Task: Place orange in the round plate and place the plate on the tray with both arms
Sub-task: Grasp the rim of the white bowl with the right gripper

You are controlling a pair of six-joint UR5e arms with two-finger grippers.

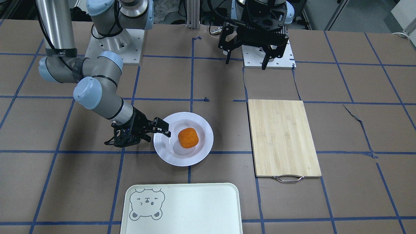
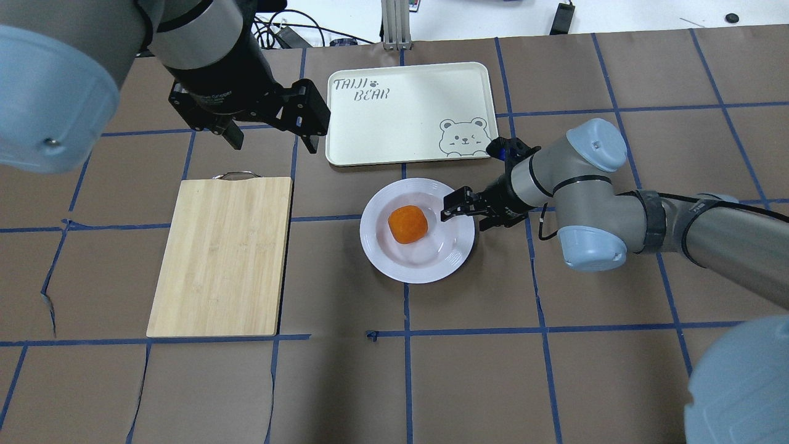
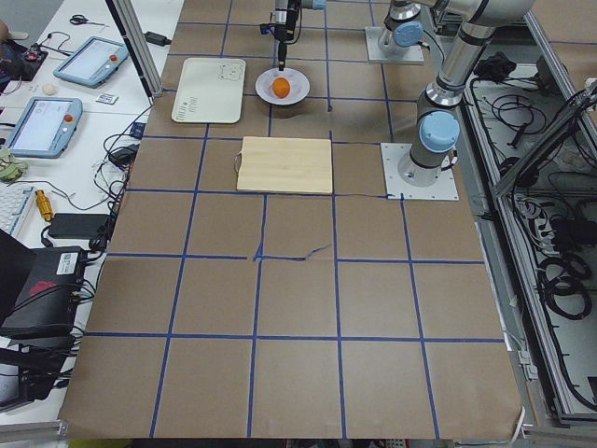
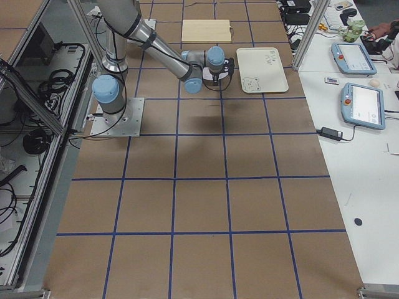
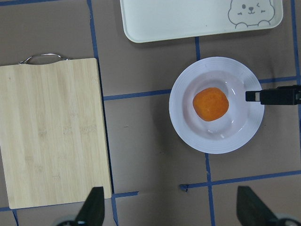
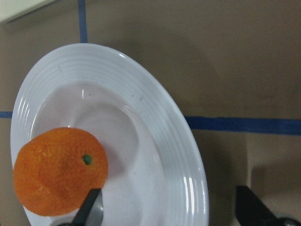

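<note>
The orange (image 1: 188,137) (image 2: 407,224) lies in the sunken centre of the round white plate (image 1: 183,162) (image 2: 407,274), which rests on the table near the tray (image 1: 195,208) (image 2: 400,111). My right gripper (image 2: 468,216) (image 6: 169,212) is low at the plate's edge and open. The ridged rim (image 6: 164,132) runs between its fingers, one over the plate beside the orange (image 6: 59,172) and one over the table. My left gripper (image 2: 271,132) (image 5: 171,212) hangs high above the table, open and holding nothing. Its wrist view looks down on the plate (image 5: 211,146).
A bamboo cutting board (image 1: 282,136) (image 2: 222,253) with a metal handle lies on the robot's left side of the plate. Brown paper with blue tape lines covers the table. Tablets and cables lie on a side bench (image 4: 358,81).
</note>
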